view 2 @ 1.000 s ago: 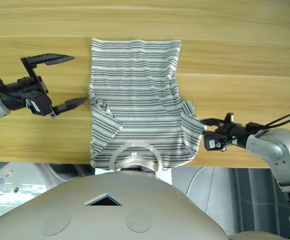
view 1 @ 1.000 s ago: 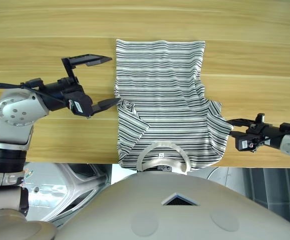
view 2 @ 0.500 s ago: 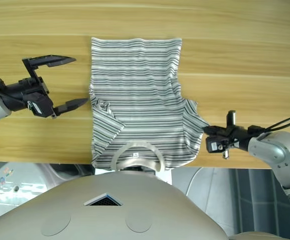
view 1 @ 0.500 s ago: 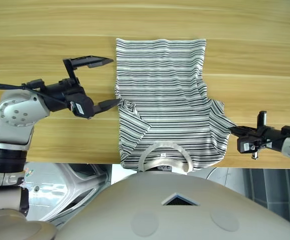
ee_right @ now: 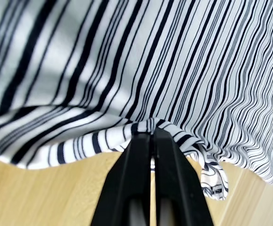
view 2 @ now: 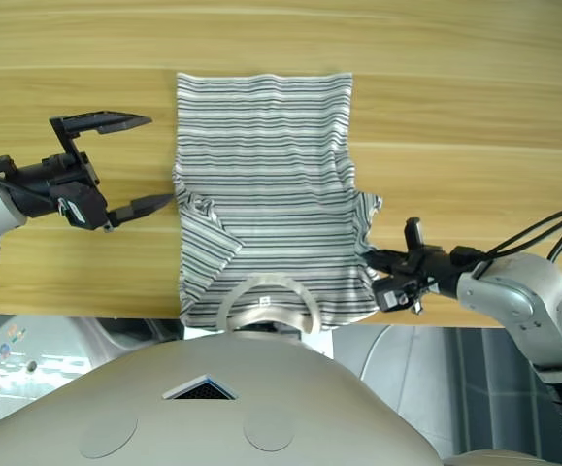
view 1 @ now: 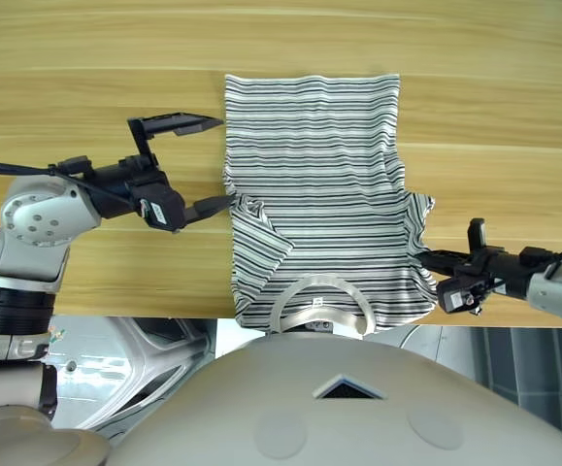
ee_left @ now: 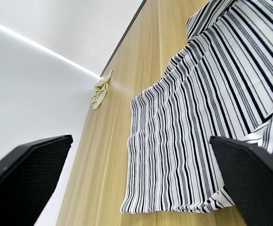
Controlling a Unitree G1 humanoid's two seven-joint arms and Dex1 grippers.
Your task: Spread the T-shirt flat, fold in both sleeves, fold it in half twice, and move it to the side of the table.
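After creeping inward at lower right, right tool [view 1: 424,259] clamped on striped T-shirt [view 1: 310,165] by its sleeve, ready to fold; left tool [view 1: 211,163] gaping, centre left.

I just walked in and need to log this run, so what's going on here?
A humanoid robot is working on a striped T-shirt laid out on a wooden table, collar toward the robot. Its right tool is shut on the shirt's edge by the right sleeve, near the table's front edge. Its left tool is open beside the left sleeve, which looks tucked in over the body. The shirt is not yet folded in half.
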